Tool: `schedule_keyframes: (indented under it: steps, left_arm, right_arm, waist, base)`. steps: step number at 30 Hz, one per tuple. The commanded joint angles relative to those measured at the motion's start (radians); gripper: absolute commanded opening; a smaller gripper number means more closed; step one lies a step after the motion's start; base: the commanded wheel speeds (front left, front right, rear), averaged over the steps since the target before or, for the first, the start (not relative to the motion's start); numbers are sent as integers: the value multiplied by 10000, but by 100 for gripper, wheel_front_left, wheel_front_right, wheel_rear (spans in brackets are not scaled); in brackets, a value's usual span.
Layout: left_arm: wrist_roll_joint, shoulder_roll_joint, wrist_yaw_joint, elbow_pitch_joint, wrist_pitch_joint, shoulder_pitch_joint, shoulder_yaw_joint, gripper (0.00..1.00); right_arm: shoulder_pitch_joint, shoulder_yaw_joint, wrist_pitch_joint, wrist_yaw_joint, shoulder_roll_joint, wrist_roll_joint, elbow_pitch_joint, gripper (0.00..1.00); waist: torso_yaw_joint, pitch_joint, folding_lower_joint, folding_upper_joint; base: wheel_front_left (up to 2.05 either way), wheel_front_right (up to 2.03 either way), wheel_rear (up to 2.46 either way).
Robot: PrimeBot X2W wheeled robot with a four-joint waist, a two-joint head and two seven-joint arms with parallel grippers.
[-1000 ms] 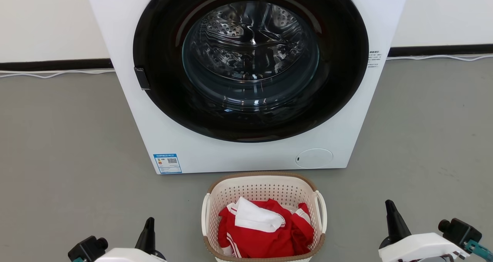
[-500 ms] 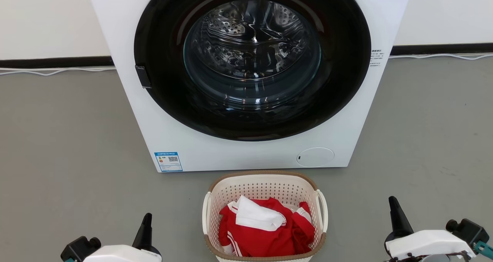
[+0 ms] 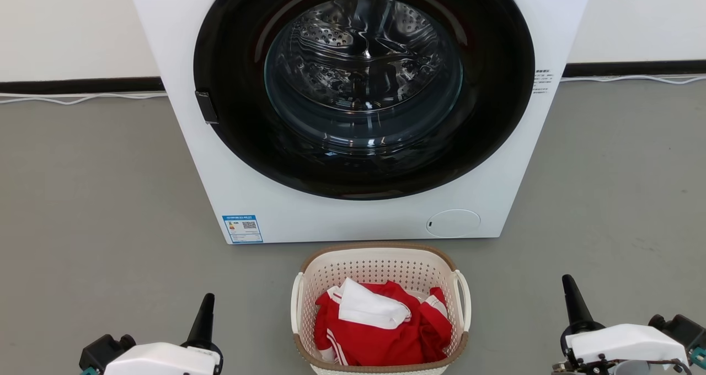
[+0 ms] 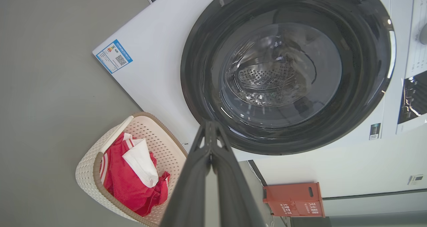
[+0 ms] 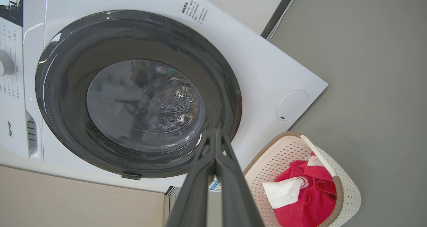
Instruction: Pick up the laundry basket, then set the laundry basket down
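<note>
The laundry basket [image 3: 380, 269] stands on the grey floor [image 3: 99, 198] just in front of the white front-loading washer [image 3: 287, 209], between the two grippers and touched by neither. It holds a red garment [image 3: 386, 344] with a white cloth [image 3: 368, 309] lying on top. The left gripper [image 3: 207, 303] and the right gripper [image 3: 568, 287] hang well apart from its side handles, each with its fingers pressed together at the tips, gripping nothing.
</note>
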Motion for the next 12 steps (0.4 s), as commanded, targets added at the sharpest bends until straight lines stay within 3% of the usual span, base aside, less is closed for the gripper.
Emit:
schedule_keyframes:
  steps: [1, 12]
  left_arm:
    - [-365, 101, -144, -353, 107, -541, 294, 0]
    - [-1371, 115, -283, -530, 400, -596, 483, 0]
  right_arm:
    - [-398, 97, 112, 47, -41, 439, -400, 0]
    - [-405, 1, 398, 52, -42, 1611, -656, 0]
  waist:
    - [8, 9, -1, -1]
    - [40, 51, -1, -1]
  base:
    - [0, 0, 0]
    - [0, 0, 0]
